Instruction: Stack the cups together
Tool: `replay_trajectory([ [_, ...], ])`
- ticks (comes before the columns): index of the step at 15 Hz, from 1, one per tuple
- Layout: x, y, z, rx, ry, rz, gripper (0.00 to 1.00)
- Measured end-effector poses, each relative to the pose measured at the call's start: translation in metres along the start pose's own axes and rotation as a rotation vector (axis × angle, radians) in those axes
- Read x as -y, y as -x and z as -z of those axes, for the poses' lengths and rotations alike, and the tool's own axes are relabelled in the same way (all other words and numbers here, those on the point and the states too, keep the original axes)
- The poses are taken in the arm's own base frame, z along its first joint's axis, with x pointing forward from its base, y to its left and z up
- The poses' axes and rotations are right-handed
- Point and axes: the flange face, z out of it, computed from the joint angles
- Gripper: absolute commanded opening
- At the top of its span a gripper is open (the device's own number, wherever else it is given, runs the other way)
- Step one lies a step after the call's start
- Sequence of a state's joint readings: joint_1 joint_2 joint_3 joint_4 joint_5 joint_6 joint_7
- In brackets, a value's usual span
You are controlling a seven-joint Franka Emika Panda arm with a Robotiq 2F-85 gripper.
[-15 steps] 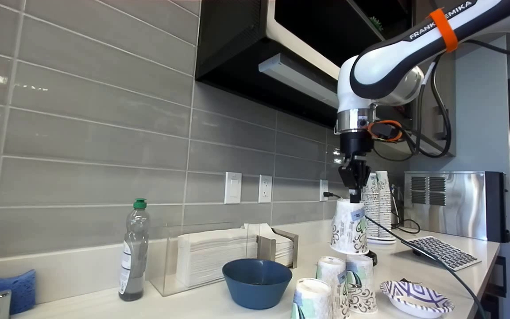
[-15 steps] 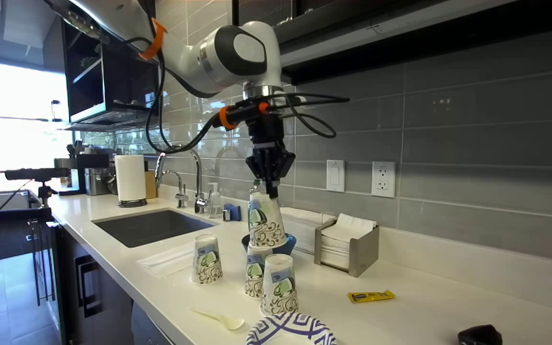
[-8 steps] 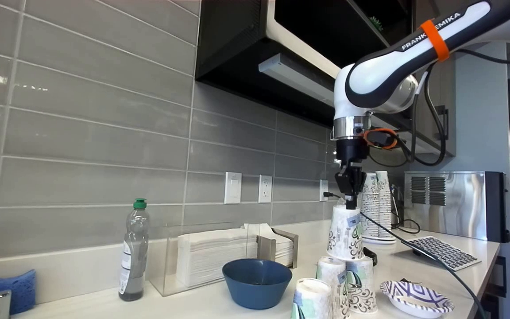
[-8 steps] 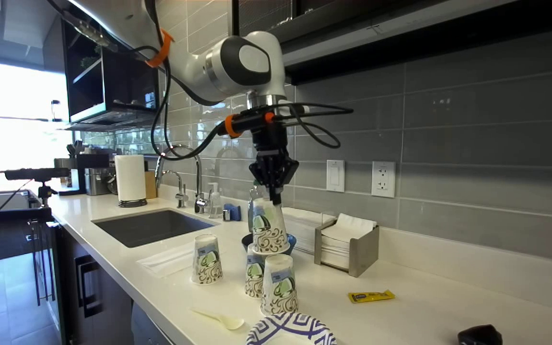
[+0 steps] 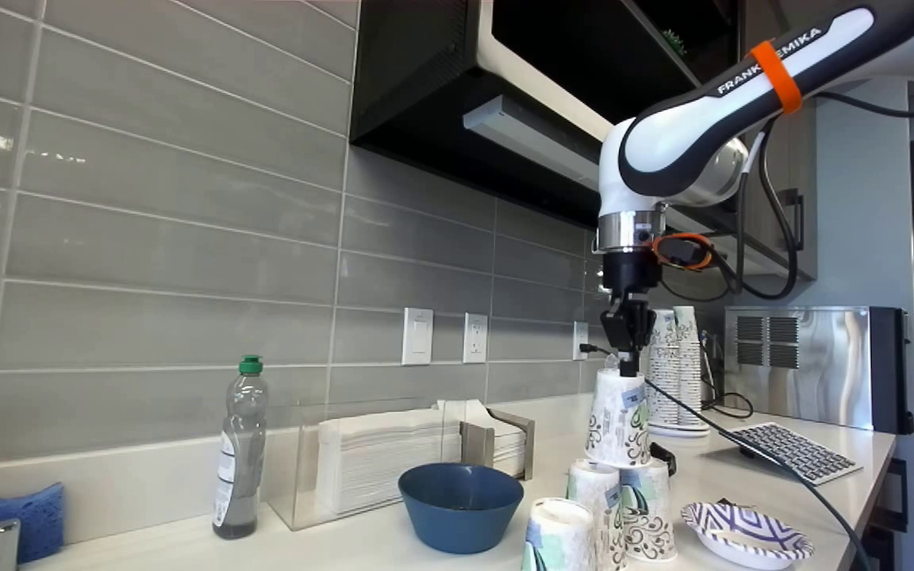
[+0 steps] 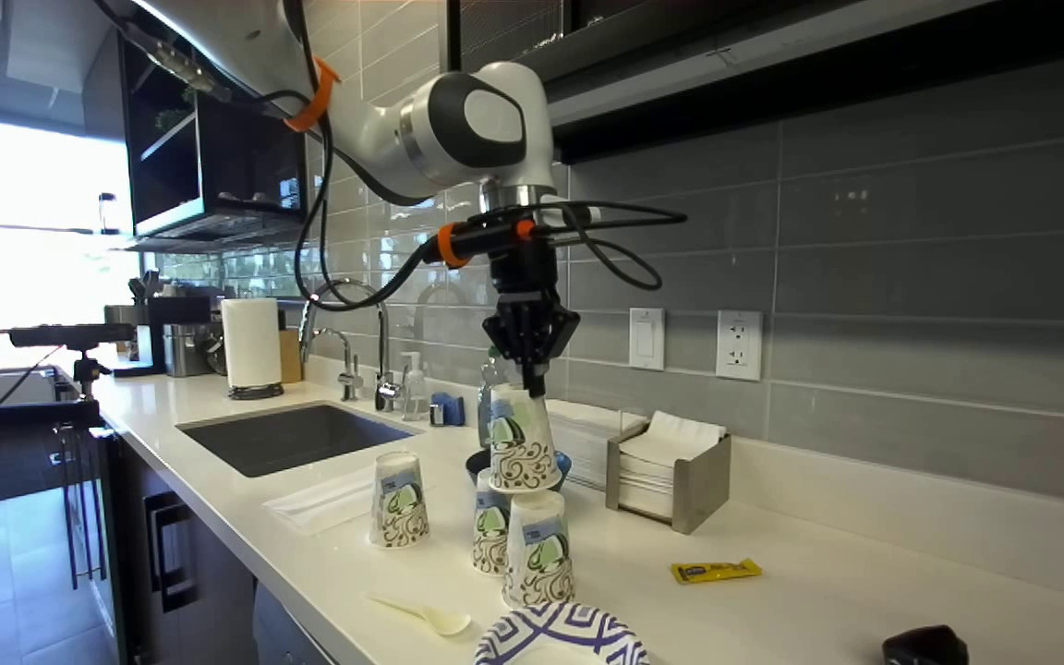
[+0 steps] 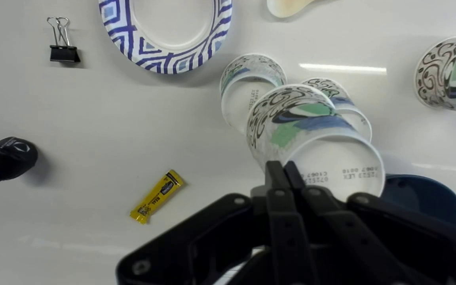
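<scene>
My gripper [image 5: 629,369] is shut on the edge of an upside-down white patterned cup [image 5: 618,420], pinching the wall at its raised base. The fingers [image 7: 275,174] overlap this edge in the wrist view. The held cup [image 6: 523,443] is upside-down over two upside-down cups, the nearer cup [image 6: 539,559] and the cup behind it [image 6: 489,536]. Its wide rim meets their tops in both exterior views; whether its weight rests on them I cannot tell. Another upside-down cup [image 6: 400,503] stands apart toward the sink; it also shows in the wrist view [image 7: 449,75].
A dark blue bowl [image 5: 461,507] stands near the cups. A patterned dish [image 5: 746,531], a plastic spoon [image 6: 426,613] and a yellow packet [image 6: 715,571] lie on the counter. A napkin holder [image 6: 671,471] stands by the wall. Tall cup stacks [image 5: 675,369] stand farther back.
My gripper has lowered with the held cup and shifted slightly sideways over the two cups. In the last half second it has hardly moved. The other cups have not moved.
</scene>
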State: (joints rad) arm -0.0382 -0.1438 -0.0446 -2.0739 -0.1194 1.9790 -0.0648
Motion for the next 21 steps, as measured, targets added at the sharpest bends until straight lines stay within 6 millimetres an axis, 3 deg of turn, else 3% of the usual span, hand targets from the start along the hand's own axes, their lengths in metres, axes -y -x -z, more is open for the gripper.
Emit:
replay_trajectory([
  [1,0.000,0.000,0.000,-0.002,0.000,0.003,0.27],
  [2,-0.001,0.000,-0.001,-0.001,0.000,0.006,0.28],
  [8,-0.005,-0.001,-0.006,0.009,-0.002,0.001,0.69],
  [12,0.003,-0.001,0.003,-0.016,0.000,0.005,0.96],
  [14,0.017,0.000,0.015,-0.043,-0.006,0.008,1.00],
  [18,0.063,0.010,0.036,-0.076,-0.053,0.024,1.00],
  [21,0.094,0.018,0.028,-0.044,-0.114,0.044,1.00],
])
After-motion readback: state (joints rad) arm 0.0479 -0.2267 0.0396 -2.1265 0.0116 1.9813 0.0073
